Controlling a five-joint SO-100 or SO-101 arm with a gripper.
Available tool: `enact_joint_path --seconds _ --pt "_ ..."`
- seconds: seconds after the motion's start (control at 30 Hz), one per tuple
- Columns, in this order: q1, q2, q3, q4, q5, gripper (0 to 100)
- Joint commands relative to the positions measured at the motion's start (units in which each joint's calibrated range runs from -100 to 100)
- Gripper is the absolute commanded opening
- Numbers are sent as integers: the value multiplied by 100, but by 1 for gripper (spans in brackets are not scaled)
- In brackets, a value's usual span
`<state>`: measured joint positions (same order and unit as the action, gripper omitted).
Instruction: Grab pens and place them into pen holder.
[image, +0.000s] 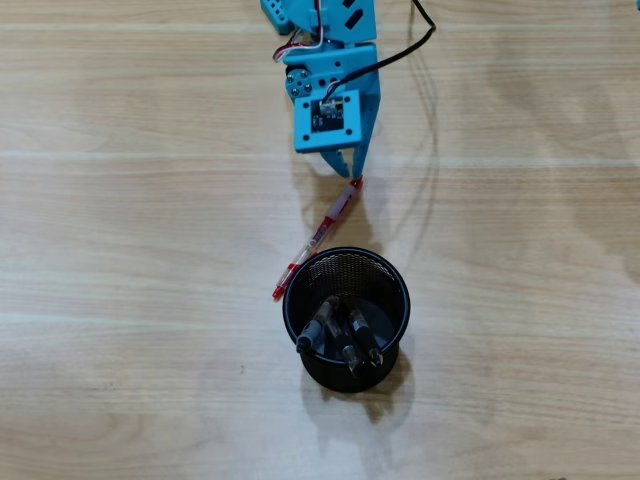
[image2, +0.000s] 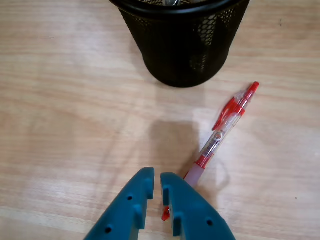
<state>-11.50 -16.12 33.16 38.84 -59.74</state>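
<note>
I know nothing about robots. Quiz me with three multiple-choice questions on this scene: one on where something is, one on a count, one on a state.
1. Where is the red pen?
A. inside the holder
B. on the table beside the holder
C. lifted in the air

2. How many pens stand in the holder?
A. one
B. three
C. five

3. How are the gripper jaws?
A. nearly shut, holding nothing
C. wide open
B. clamped on the holder

Answers:
1 B: the wrist view shows it flat on the wood, outside the mesh cup.
2 B: the overhead view shows three dark pens leaning inside.
3 A: the wrist view shows a thin gap with nothing between the jaws, the pen tip just beside them.
</note>
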Motion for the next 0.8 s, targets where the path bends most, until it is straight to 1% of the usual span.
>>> enact_joint_path --seconds 0.0,0.27,0.33,0.47,0.77 --pt "-98 263 -409 20 -150 2" --pt "-89 1171 -878 20 -191 3" --pt "-16 1439 -1049 20 -277 3" --pt "165 1952 -1436 20 -267 3" --pt "546 2313 -1563 20 -267 3"
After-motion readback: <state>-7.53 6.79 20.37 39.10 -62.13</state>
